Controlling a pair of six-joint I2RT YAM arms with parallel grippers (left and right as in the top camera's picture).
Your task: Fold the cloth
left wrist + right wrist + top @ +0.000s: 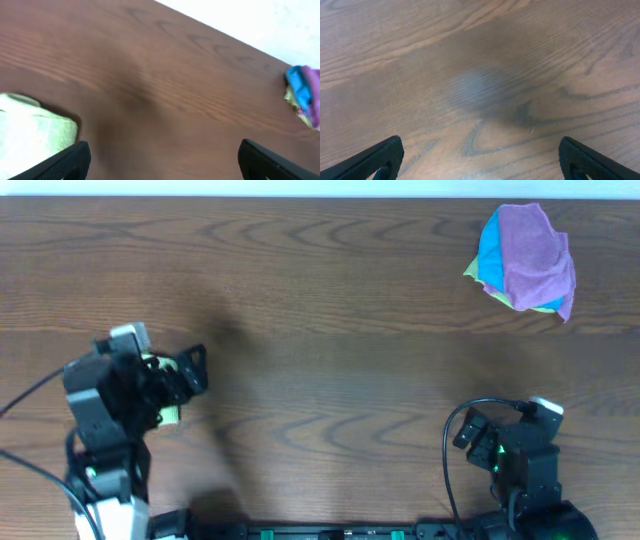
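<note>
The lime-green cloth point(30, 127) lies bunched or folded small on the wooden table, at the lower left of the left wrist view, just beside the left finger. In the overhead view only a small green patch point(170, 415) shows under the left arm. My left gripper point(195, 370) is open and empty above the table, and its fingers point(162, 160) are spread wide with bare wood between them. My right gripper point(468, 435) is open and empty near the front right edge, with only wood between its fingers point(480, 160).
A pile of cloths sits at the far right: a purple cloth point(535, 245) on top of a blue cloth point(490, 250), with a yellow-green edge beneath. The pile also shows in the left wrist view point(302, 92). The wooden table point(330, 330) spans the view.
</note>
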